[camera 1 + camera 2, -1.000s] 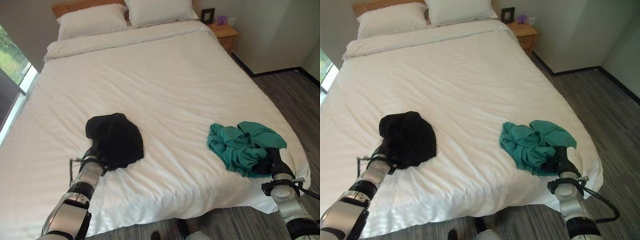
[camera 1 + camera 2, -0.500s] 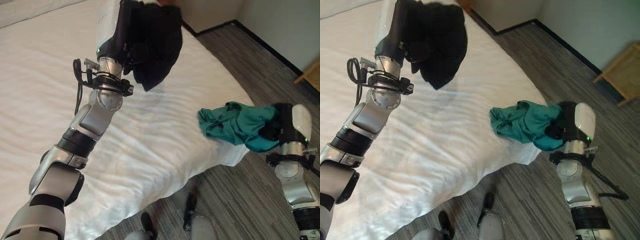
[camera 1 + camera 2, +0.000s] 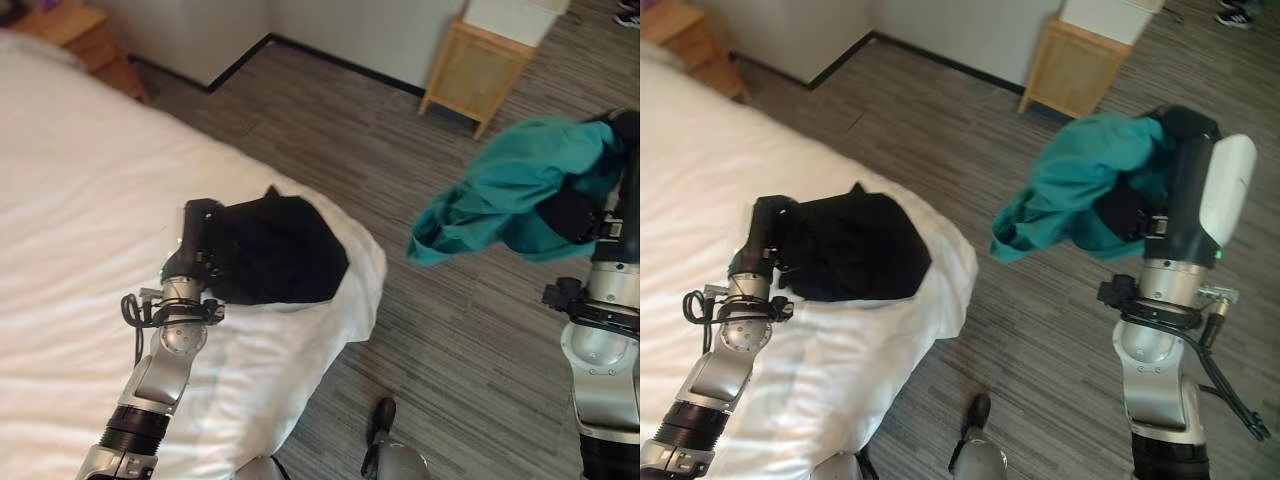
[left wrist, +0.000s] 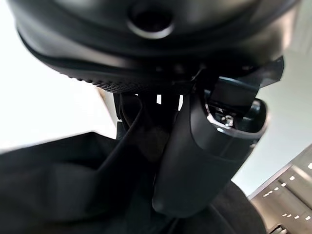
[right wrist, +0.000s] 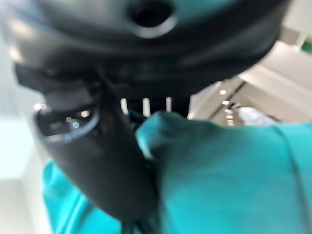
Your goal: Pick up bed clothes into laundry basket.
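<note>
The left hand [image 3: 196, 243] pinches the black garment [image 3: 275, 250], a crumpled matte bundle held in the air above the corner of the white bed [image 3: 70, 200] (smooth sheet). The right hand [image 3: 1185, 190] clutches the teal garment [image 3: 1080, 180], soft and rumpled, hanging in air over the striped wood floor [image 3: 330, 120], near a small wooden cabinet [image 3: 468, 72]

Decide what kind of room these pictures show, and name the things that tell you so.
Most likely a bedroom, perhaps a hotel room: a large bed with white sheets, wood-look plank flooring, and small wooden side tables standing against the walls.
</note>
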### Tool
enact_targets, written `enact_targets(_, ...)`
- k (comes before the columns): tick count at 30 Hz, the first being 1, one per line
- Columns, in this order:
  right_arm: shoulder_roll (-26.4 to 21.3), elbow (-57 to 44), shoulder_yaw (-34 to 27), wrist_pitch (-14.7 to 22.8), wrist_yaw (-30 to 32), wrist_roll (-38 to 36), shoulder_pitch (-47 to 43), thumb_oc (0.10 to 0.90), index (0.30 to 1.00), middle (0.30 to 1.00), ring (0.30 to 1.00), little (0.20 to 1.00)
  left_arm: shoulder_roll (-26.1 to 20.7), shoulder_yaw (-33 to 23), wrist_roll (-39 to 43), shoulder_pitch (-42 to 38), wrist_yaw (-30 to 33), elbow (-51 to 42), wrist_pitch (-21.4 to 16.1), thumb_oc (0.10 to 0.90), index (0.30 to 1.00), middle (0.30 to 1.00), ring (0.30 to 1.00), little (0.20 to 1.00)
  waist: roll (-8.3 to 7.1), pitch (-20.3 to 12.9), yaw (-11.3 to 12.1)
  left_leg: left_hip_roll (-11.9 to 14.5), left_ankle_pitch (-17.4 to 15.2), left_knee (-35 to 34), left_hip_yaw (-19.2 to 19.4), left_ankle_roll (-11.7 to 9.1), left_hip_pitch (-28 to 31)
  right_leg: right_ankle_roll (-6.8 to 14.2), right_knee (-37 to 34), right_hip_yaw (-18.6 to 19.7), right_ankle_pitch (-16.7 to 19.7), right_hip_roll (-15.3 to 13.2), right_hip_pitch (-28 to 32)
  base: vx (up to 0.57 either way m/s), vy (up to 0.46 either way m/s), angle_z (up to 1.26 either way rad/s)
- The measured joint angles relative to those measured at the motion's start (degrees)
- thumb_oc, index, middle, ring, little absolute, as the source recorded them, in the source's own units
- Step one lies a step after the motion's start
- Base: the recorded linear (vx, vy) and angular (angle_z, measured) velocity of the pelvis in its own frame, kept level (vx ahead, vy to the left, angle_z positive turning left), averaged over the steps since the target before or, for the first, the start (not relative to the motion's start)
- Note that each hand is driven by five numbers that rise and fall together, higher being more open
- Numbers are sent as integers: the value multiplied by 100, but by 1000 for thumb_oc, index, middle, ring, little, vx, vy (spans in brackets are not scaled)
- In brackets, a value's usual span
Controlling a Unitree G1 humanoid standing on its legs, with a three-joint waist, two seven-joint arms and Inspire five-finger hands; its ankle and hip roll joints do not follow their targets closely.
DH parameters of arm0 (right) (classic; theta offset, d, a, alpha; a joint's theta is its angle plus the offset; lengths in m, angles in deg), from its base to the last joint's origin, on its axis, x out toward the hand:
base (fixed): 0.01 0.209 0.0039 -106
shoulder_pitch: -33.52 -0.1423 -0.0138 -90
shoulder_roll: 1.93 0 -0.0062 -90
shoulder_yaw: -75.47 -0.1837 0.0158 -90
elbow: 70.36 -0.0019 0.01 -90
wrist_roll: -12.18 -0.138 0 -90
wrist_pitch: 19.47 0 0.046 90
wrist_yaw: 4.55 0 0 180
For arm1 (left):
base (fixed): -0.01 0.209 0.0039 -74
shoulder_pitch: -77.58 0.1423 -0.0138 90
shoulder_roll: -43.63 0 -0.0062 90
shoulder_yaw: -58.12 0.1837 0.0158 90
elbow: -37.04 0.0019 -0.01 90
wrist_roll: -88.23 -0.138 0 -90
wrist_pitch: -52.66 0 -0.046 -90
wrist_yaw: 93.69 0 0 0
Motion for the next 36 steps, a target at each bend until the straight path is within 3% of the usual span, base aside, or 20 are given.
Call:
enact_targets(2, -225, 649, 248, 27, 7, -260, -268, 400, 300, 300, 300, 300, 289, 293, 7, -227, 141, 158, -69, 400, 300, 300, 300, 300, -37, 28, 226, -149, -588, 625, -1886, 79, 50, -278, 561, 697, -328, 120, -196, 114, -379, -130)
enact_targets(3, -309, 1169, 655, -48, -22, -333, -717, 400, 300, 300, 300, 300, 275, 299, 11, -162, 133, 84, -62, 400, 300, 300, 300, 300, -59, 30, 215, -292, -417, 788, -2281, 128, 214, -389, 695, 900, -409, 281, -256, 98, -299, -178)
enact_targets(5, -688, 1358, 1568, -208, -141, -356, -993, 400, 300, 300, 300, 300, 279, 370, 16, -257, 133, 10, -60, 400, 300, 300, 300, 300, -249, 114, 686, -852, -1470, 1734, -3668, -32, 14, -611, 580, 2063, -455, 537, -207, 148, -218, -246)
enact_targets(8, -758, 1357, 1725, -284, -296, -281, -705, 400, 300, 300, 300, 300, 278, 544, 50, -700, 133, -1, -65, 400, 300, 300, 300, 300, -204, 91, 402, -1516, -1599, 1719, -3500, 61, -777, -607, 157, 1656, -383, 622, 175, 181, -123, -94)
enact_targets(10, -866, 1565, 1826, -453, -329, -144, -548, 400, 300, 300, 300, 300, 269, 768, 137, -1205, 139, 292, -63, 400, 300, 300, 300, 300, -17, -17, 267, -1992, -1328, 1132, -3032, 484, -1367, -625, 215, 1352, -388, 738, 204, 219, -153, -45)
enact_targets(12, -868, 1831, 2047, -593, -345, -48, -469, 400, 300, 300, 300, 300, 243, 892, 130, -1458, 150, 562, -69, 400, 300, 300, 300, 300, 205, -107, 292, -1942, -1275, 1145, -3059, 538, -1648, -633, 369, 1408, -586, 1058, 173, 296, -110, -65)
enact_targets(13, -825, 2044, 2217, -641, -387, -6, -539, 400, 300, 300, 300, 300, 211, 906, 133, -1657, 159, 836, -64, 400, 300, 300, 300, 300, 340, -121, 422, -1654, -1188, 1271, -2873, 500, -1784, -583, 1589, 1358, -1199, 1210, -245, 443, -5, -44)
enact_targets(14, -820, 2160, 2374, -735, -515, 25, -567, 400, 300, 300, 300, 300, 34, 944, 127, -1972, 156, 1104, -63, 400, 300, 300, 300, 300, 9, -54, 358, -1832, -1353, 1836, -2633, 144, -2046, -710, 1723, 1589, -1955, 1072, 105, 357, 17, -5)
enact_targets(15, -791, 2198, 2363, -805, -554, 62, -593, 400, 300, 300, 300, 300, 27, 953, 157, -2017, 212, 1149, -22, 400, 300, 300, 300, 300, 90, 20, 331, -1760, -1396, 2115, -2485, 56, -2261, -669, 1352, 1669, -1818, 1159, 309, 385, 54, 17)
enact_targets(19, -743, 2190, 2371, -874, -632, 130, -599, 400, 300, 300, 300, 300, -37, 945, 218, -2001, 235, 1296, 78, 400, 300, 300, 300, 300, 37, 121, 736, -1856, -1044, 865, -1814, 435, -2263, -638, 331, 1919, -1472, 1014, 1063, 469, 82, -24)
enact_targets(22, -599, 1968, 2253, -849, -688, 241, -265, 400, 300, 300, 300, 300, -124, 863, 162, -1665, 226, 1319, 188, 400, 300, 300, 300, 300, -193, 97, 750, -1880, -715, 574, -1555, 995, -1860, -467, 99, 1818, -2009, 855, 1926, 533, 105, 6)
enact_targets(24, -516, 1942, 2201, -849, -711, 395, -222, 400, 300, 300, 300, 300, -171, 694, 121, -1442, 197, 1336, 310, 400, 300, 300, 300, 300, -418, 67, 717, -2156, -558, 488, -1526, 1483, -1623, -195, 849, 1822, -2282, 664, 1819, 317, 91, 2)
enact_targets(26, -514, 1934, 2057, -866, -766, 463, -192, 400, 300, 300, 300, 300, -180, 710, 123, -1394, 114, 1341, 433, 400, 300, 300, 300, 300, -424, 68, 651, -2269, -401, 75, -1704, 1598, -1302, 303, 2232, 1653, -2434, 453, 1219, 285, 127, 25)
enact_targets(27, -510, 1923, 1961, -866, -778, 502, -192, 400, 300, 300, 300, 300, -175, 712, 120, -1394, 109, 1342, 444, 400, 300, 300, 300, 300, -430, 71, 647, -2330, -533, 17, -1809, 1687, -1189, 506, 2737, 1670, -2346, 380, 1015, 381, 143, 22)
enact_targets(28, -487, 1883, 1826, -880, -792, 592, -170, 400, 300, 300, 300, 300, -162, 708, 118, -1400, 109, 1340, 445, 400, 300, 300, 300, 300, -456, 100, 655, -2430, -681, -11, -1932, 1714, -1017, 999, 3911, 1644, -1704, 204, 607, 491, 83, 69)
enact_targets(29, -451, 1628, 1543, -909, -799, 674, 35, 400, 300, 300, 300, 300, -72, 740, 113, -1400, 107, 1306, 448, 400, 300, 300, 300, 300, -303, 246, 469, -2479, -940, -45, -2446, 1812, -637, 774, 5236, 1520, -1642, 102, 138, 619, -21, 125)
enact_targets(30, -418, 1352, 1229, -910, -792, 702, 69, 400, 300, 300, 300, 300, 30, 757, 108, -1521, 105, 1265, 450, 400, 300, 300, 300, 300, 193, 560, 314, -2185, -1036, -82, -2877, 1738, -242, 80, 5891, 1144, -2159, 96, -716, 491, -72, 124)
enact_targets(31, -421, 1315, 1218, -907, -797, 704, 34, 400, 300, 300, 300, 300, 29, 725, 107, -1565, 99, 1249, 450, 400, 300, 300, 300, 300, 250, 659, 316, -2133, -1022, -83, -2832, 1627, -63, 66, 5734, 1105, -2204, 71, -1039, 419, -101, 80)
enact_targets(35, -430, 1261, 1253, -886, -795, 705, 123, 400, 300, 300, 300, 300, 61, 702, -125, -1599, 97, 1058, 454, 400, 300, 300, 300, 300, 191, 724, -31, -2042, -1230, -49, -3334, 1335, 598, 29, 3900, 1477, -2155, 204, -1818, 396, -143, 102)
enact_targets(36, -430, 1252, 1270, -868, -787, 706, 131, 400, 300, 300, 300, 300, 70, 716, -164, -1575, 103, 1053, 442, 400, 300, 300, 300, 300, -6, 680, -119, -2048, -1420, -36, -3432, 1046, 1018, -3, 2643, 1542, -1671, 275, -1935, 785, -311, 157)
